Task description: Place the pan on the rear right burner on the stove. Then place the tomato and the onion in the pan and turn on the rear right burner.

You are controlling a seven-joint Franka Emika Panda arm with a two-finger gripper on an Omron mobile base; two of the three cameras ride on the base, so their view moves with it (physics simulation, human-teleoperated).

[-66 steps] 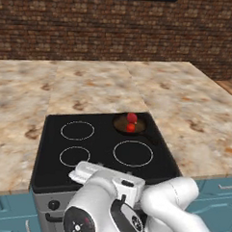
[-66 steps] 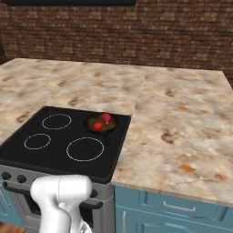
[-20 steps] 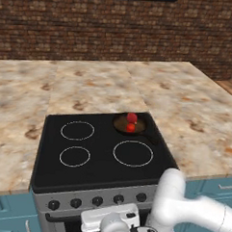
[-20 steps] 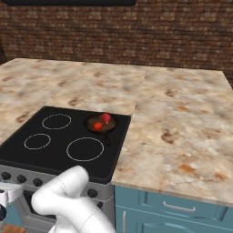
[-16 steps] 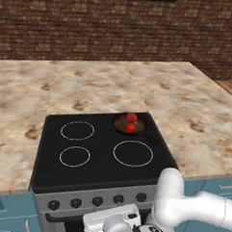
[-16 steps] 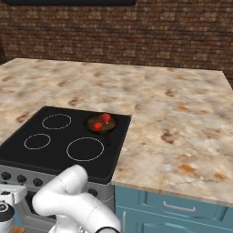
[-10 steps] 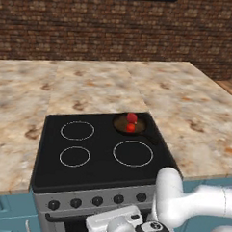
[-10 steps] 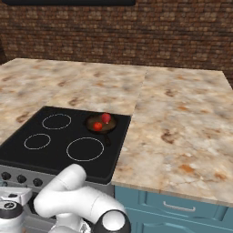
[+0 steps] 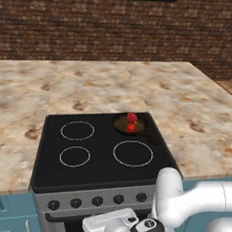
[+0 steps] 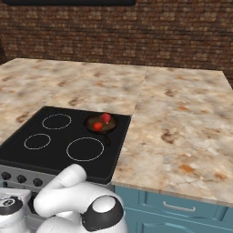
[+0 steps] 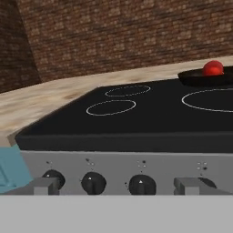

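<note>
The pan (image 9: 129,124) sits at the rear right of the stove (image 9: 96,170), covering the rear right burner's ring. Inside it lie the orange-red tomato (image 9: 131,128) in front and the darker onion (image 9: 132,117) behind; the right base view shows the same pan (image 10: 101,124), tomato (image 10: 98,126) and onion (image 10: 106,118). My gripper (image 11: 117,186) is open and empty, held low before the stove's steel front, level with the row of black knobs (image 11: 142,185). Its fingertips (image 11: 43,185) stand wide apart. In the hand view the pan (image 11: 207,77) is at the far right with a red ball showing over its rim.
Three more white rings mark the cooktop, the largest ring (image 9: 133,153) in front of the pan. Marble counter (image 9: 195,117) flanks the stove on both sides, with a brick wall behind. Teal cabinet fronts (image 10: 182,209) run below the counter. My folded arm (image 9: 180,208) crowds the stove's front right.
My arm has folded lower in front of the stove, and its dark elbow joint has come into the right base view. The pan, tomato and onion have not moved.
</note>
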